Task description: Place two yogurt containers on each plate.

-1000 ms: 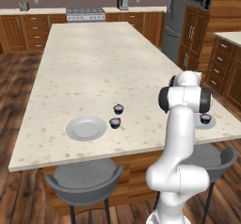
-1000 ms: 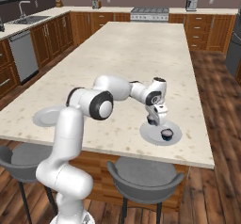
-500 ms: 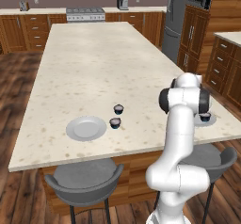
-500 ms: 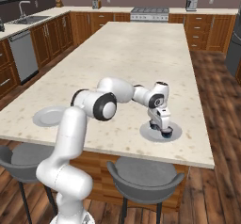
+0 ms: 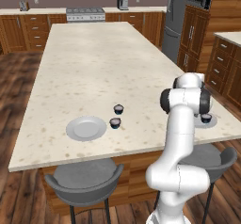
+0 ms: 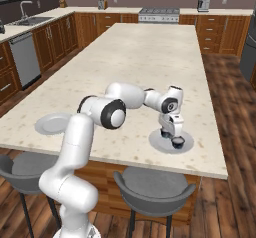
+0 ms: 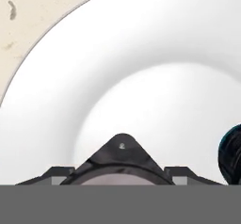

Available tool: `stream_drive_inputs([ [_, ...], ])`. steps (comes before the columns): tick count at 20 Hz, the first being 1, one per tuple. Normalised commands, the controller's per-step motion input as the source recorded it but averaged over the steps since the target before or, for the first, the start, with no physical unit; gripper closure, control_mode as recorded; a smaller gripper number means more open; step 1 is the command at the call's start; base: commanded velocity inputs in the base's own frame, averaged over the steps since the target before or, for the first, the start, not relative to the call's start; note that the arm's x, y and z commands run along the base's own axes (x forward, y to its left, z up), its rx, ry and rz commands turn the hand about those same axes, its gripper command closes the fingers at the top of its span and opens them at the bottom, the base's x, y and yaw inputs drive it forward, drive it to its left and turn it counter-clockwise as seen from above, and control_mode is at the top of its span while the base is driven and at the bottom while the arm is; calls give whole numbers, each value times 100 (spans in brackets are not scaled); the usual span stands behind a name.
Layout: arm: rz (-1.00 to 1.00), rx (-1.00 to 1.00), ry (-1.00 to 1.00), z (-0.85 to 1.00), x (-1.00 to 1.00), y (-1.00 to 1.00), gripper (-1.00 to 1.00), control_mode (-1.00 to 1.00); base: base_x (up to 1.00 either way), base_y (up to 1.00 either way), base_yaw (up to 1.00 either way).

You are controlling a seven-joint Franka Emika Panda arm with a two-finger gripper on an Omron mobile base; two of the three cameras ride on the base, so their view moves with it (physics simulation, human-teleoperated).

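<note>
**Gripper down on the right-hand plate**

Big speckled tabletop (image 5: 94, 63) fills the room, two grey stools (image 5: 84, 178) tucked under its near edge. The arm reaches out low and the gripper (image 6: 172, 136) hangs right over the plate (image 6: 161, 144) near the right end. Up close, that plate (image 7: 141, 53) is a broad white dish just beneath the hand. One yogurt cup (image 6: 178, 142) sits on it just beside the gripper, its dark side at the picture's edge (image 7: 231, 152). Whether the fingers are spread or pinching something, I cannot tell. Over to the left, the second plate (image 5: 85, 128) lies bare, with two more cups (image 5: 115, 122) (image 5: 118, 108) on the tabletop just beside it.
</note>
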Motion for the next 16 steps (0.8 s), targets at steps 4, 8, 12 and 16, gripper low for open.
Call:
stream_drive_inputs([
  [4, 0, 0, 0, -12, -32, -6, 100, -100, 0, 0, 0],
  [8, 0, 0, 1, -7, -5, 0, -100, -100, 0, 0, 0],
  [12, 0, 3, 0, 3, -25, 0, -100, -100, 0, 0, 0],
  [16, 0, 5, 0, 32, -38, 0, -100, -100, 0, 0, 0],
])
